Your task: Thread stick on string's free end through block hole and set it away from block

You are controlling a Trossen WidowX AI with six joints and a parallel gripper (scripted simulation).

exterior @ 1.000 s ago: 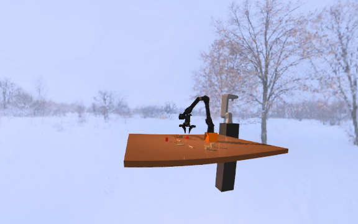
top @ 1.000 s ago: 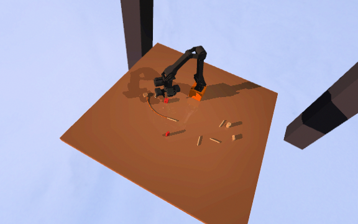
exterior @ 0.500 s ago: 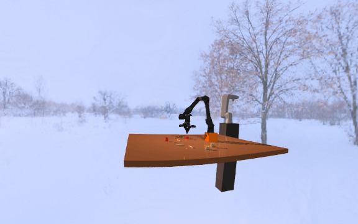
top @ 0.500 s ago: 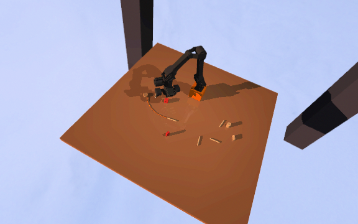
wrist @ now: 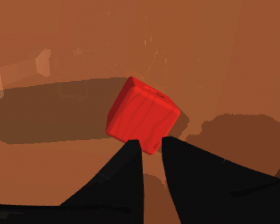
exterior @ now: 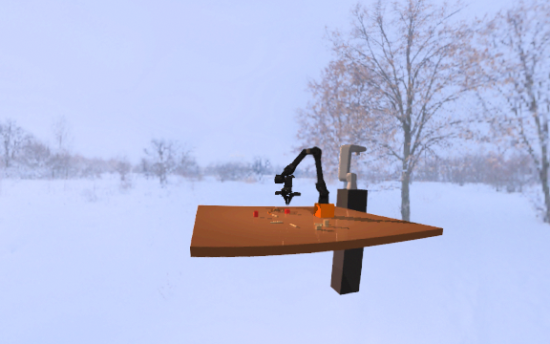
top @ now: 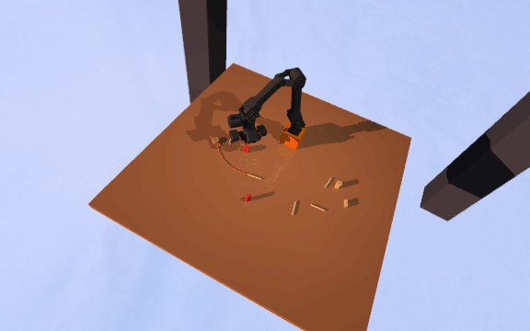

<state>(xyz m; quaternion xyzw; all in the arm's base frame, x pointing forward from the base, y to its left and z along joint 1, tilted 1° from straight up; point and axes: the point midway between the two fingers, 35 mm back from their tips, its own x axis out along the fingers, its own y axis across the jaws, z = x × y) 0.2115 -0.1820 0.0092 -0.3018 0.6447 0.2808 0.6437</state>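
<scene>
A red wood-grained block [top: 246, 148] [exterior: 286, 211] [wrist: 143, 117] stands on the table, with a small dark mark like a hole on one face. The gripper [exterior: 287, 204] [wrist: 152, 142] hangs above the table over this block, its fingers drawn nearly together with a narrow gap and nothing held. The block shows beyond the fingertips, partly covered by them. The round wooden button [top: 215, 140] lies left of the gripper. The string [top: 226, 161] curves from it towards the table's middle, ending in the thin stick [top: 256, 176], which lies on the table.
A second red block [top: 247, 198] [exterior: 256, 214] stands nearer the table's front. Loose sticks [top: 295, 208] [top: 319, 207] [top: 329, 182] and small wooden pieces [top: 339, 184] [top: 346, 202] lie to the right. The orange arm base [top: 292, 138] [exterior: 325, 210] stands right of the gripper.
</scene>
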